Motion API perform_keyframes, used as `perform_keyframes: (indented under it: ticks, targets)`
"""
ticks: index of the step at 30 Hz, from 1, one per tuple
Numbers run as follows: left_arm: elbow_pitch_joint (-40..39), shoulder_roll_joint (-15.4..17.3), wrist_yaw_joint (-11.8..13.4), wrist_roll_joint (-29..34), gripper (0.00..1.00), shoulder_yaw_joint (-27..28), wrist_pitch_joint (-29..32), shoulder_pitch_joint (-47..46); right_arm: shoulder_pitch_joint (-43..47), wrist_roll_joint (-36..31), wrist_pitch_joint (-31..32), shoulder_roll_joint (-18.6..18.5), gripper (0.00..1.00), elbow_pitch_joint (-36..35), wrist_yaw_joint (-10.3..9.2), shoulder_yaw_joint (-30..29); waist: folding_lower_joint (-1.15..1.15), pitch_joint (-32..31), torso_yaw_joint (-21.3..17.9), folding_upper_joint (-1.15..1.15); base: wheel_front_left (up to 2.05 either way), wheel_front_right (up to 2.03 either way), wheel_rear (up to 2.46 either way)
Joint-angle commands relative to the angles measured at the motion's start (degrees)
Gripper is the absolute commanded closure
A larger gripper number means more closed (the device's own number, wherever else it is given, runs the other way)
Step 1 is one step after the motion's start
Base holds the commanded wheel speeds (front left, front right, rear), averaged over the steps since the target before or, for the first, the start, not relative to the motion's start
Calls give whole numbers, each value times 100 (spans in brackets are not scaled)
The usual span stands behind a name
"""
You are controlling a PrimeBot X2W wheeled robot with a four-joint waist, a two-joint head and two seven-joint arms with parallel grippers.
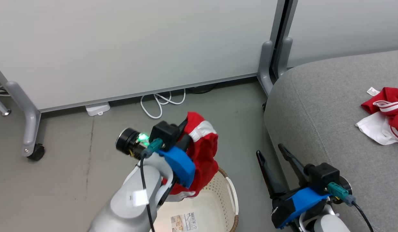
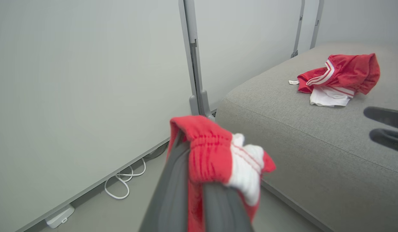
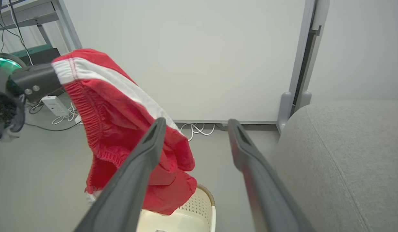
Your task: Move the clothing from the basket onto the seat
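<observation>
Head view: one piece of red clothing (image 1: 203, 151) hangs pinched in the closed left claw (image 1: 184, 132) above the basket (image 1: 232, 196); the other garment (image 1: 384, 111) lies on the seat (image 1: 315, 112) at 3 o'clock. Right claw (image 1: 270, 149) spread wide, empty. Risk: the waistband-only pinch may slip in transit, dropping fabric to the floor (image 1: 73, 154).

Legible text: none | barcode sticker (image 1: 183, 222) on oval cream-white plastic basket (image 1: 215, 190) floor: print too small | small white fabric label (image 1: 373, 91): blurred
</observation>
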Motion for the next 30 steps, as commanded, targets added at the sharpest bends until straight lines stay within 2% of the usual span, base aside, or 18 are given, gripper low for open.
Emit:
perform_keyframes:
  ticks: [1,12,20,30]
  targets:
    - [-20,-22,-5,-254,100,-168,107,-240,86,48,20,-2,0,-28,1,51,1,-24,4,0,0,0,0]
    - [-285,-27,9,-1254,100,-870,518,-820,157,84,66,-2,0,34,1,174,1,-175,-10,0,0,0,0]
    - [-489,-27,247,-1776,100,-1379,717,-1214,196,82,86,-2,0,16,1,194,1,-270,33,0,0,0,0]
    - [-442,-27,490,-2237,100,-1937,601,-1383,203,108,115,-2,0,-22,1,261,1,-273,15,0,0,0,0]
